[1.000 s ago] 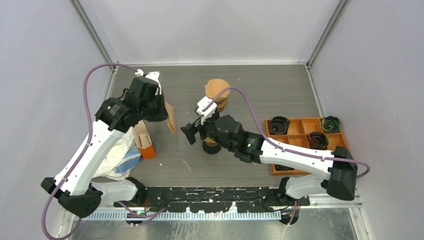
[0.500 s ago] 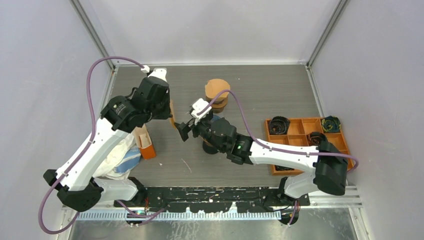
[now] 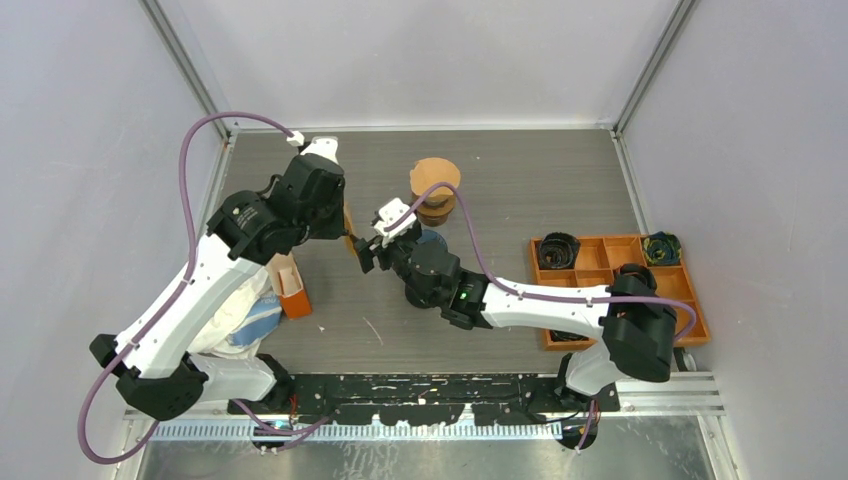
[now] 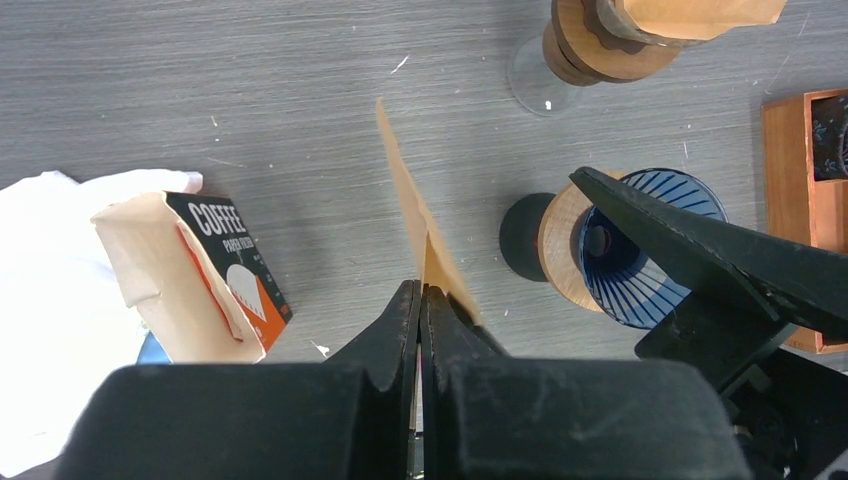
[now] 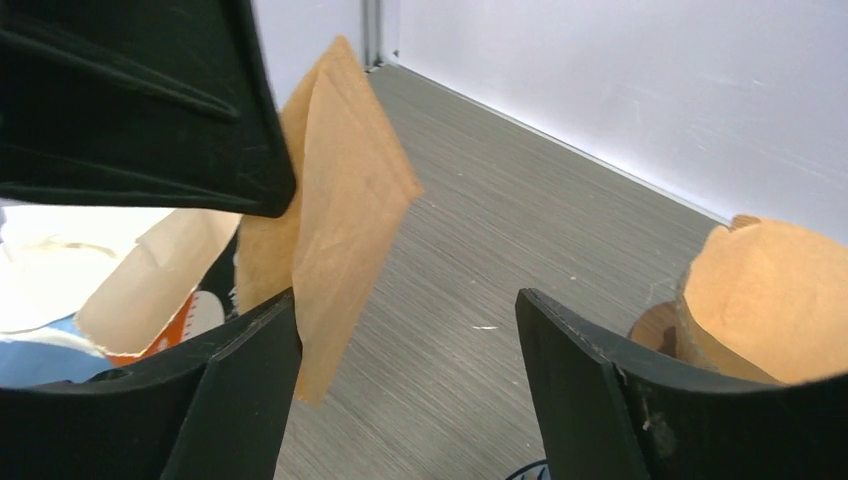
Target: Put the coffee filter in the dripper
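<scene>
Above the tabletop's middle, filter [image 4: 415, 215]: hanging edge-on, just left of the dripper [image 4: 640, 260], not yet in it.
Left gripper [image 4: 420, 290]: clenching the filter's lower corner.
Right gripper [image 5: 405, 300]: gaping wide, the filter sitting just inside its left finger.
Change: right gripper is arriving from nearer the near edge, closing the earlier gap.
Meaning: a handover is probably starting.

Lighting is bright, even and diffuse from overhead; shadows on the table [image 3: 520, 190] are soft and faint, with no glare recorded. Overhead view is sharp throughout. In the wrist views the near fingers [image 5: 620, 400] read black, featureless and slightly soft-edged.
</scene>
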`<state>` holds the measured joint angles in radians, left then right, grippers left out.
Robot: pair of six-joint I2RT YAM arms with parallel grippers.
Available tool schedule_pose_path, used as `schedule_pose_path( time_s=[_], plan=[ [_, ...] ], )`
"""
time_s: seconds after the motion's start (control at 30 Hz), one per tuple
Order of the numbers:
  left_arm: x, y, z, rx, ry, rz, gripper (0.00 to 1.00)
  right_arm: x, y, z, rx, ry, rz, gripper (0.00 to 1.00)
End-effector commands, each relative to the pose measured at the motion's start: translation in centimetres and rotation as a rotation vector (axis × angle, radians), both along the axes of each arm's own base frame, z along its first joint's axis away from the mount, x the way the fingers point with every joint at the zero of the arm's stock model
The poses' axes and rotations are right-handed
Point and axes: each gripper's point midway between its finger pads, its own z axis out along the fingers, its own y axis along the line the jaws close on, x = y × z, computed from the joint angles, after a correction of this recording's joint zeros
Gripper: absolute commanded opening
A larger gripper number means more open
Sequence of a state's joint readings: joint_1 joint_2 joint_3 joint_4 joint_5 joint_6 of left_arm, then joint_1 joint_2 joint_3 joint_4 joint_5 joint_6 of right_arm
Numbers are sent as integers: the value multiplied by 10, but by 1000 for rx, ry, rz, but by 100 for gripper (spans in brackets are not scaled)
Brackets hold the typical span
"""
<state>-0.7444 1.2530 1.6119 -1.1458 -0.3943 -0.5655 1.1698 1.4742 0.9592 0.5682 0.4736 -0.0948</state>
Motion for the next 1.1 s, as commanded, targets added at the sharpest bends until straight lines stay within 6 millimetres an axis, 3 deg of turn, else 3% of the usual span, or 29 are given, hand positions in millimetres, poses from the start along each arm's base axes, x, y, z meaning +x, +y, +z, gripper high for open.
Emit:
schedule_pose_path(
  time_s=[0.0, 0.23, 0.7, 0.93, 1.07],
  plan=[
    [3, -2, 14, -26, -39, 7, 0, 14, -14, 21, 72, -51, -130, 78],
    [0, -4, 13, -36, -33, -6, 0, 16, -17, 23, 80, -78, -146, 66],
    [-7, -9, 16, -88, -32, -38, 0, 12, 2, 19, 48, -108, -66, 47],
    [-9, -8, 14, -88, -30, -41, 1, 9, 1, 26, 45, -116, -46, 15],
    [-9, -9, 15, -98, -42, -47, 12, 6, -2, 28, 20, -91, -37, 1]
  ],
)
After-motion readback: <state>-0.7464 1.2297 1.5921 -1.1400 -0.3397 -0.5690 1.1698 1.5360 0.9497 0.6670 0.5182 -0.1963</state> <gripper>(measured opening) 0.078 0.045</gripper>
